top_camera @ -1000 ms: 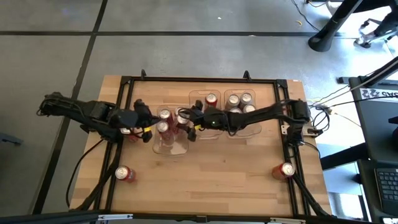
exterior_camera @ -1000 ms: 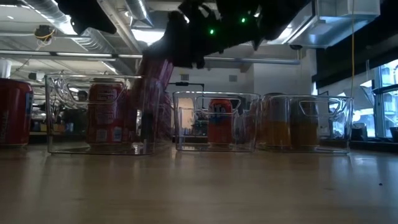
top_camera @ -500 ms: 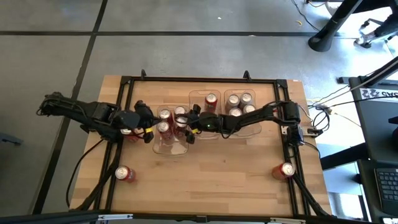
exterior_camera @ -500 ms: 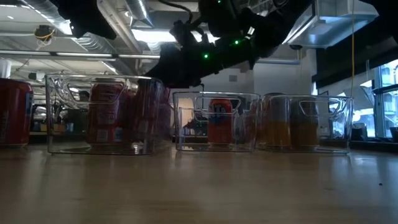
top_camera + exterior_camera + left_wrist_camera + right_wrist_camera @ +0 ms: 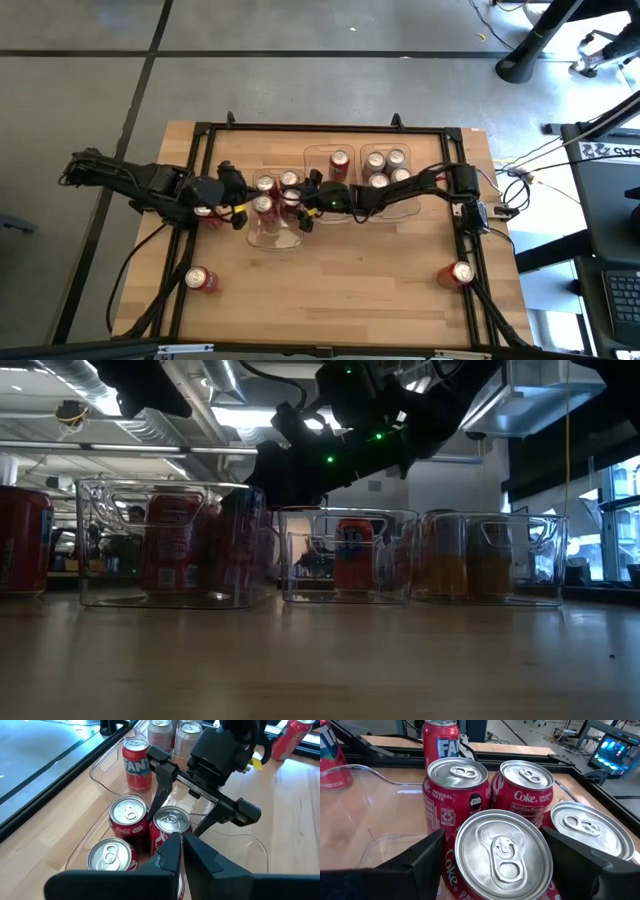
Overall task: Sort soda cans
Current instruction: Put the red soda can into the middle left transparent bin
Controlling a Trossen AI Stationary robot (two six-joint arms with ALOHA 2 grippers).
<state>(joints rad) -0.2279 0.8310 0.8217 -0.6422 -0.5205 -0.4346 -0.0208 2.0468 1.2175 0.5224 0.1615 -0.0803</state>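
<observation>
Soda cans spread around the left clear tray [image 5: 268, 238], taken as landmark: one loose red can [image 5: 198, 279] lies well to its left-front on the table [image 5: 350, 290], one red can [image 5: 204, 211] sits just left of it under the left gripper [image 5: 236, 212], whose fingers look close together with nothing between them in the left wrist view. Inside the tray stand four red Coke cans [image 5: 124, 815], touching one another; the right gripper [image 5: 302, 208] straddles the nearest-right one [image 5: 500, 852], fingers apart on either side of its body, whether touching it or just clear I cannot tell. Right of the landmark, the middle tray [image 5: 345, 215] holds one red Fanta can [image 5: 340, 161]; the far tray [image 5: 410, 212] holds the gold cans [image 5: 388, 166]; another red can [image 5: 461, 272] lies well to the right-front. Handling, as a judgement: stiff thin metal, smooth and slippery sides, probably full and so fairly heavy, dents if squeezed hard. Best hold is across the mid body, fingers square on, not on the rim. Cans packed tight, so neighbours may get knocked.
</observation>
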